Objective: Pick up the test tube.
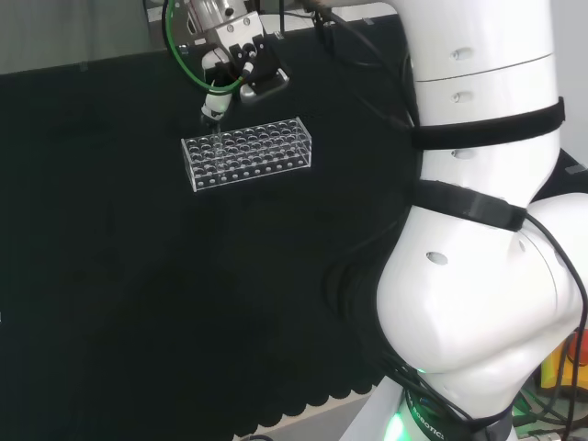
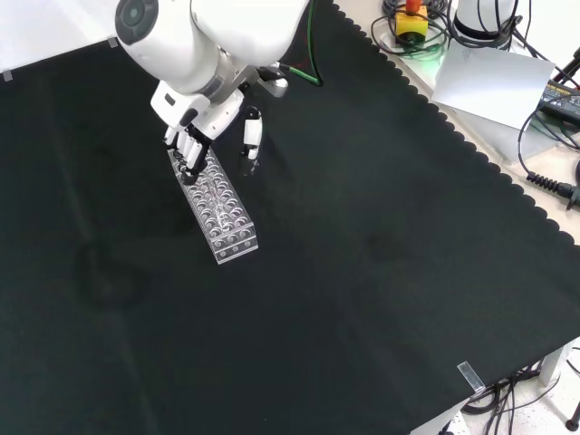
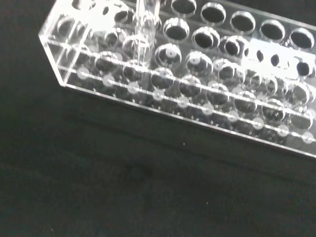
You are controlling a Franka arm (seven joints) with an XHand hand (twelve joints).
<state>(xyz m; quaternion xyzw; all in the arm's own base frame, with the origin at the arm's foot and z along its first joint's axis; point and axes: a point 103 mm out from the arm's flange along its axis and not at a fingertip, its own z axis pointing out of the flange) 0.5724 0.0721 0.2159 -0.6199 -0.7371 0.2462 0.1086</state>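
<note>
A clear test tube (image 3: 143, 30) stands upright in a hole near one end of the clear plastic rack (image 3: 197, 94). In the head view the rack (image 1: 248, 152) lies on the black cloth and the hand (image 1: 226, 72) hangs just over its far left end, a white fingertip close above the tube's top. Seen from the front, the hand (image 2: 194, 134) is over the rack's (image 2: 223, 214) upper end. Its fingers (image 2: 185, 152) point down at the rack, and the thumb (image 2: 251, 138) stands apart to their right. Nothing is plainly pinched between them.
Black cloth lies bare around the rack on all sides. The arm's white links (image 1: 487, 230) take up the right of the head view. Cables, a yellow box with a red button (image 2: 410, 20) and a grey sheet (image 2: 489, 82) lie beyond the cloth's scalloped edge.
</note>
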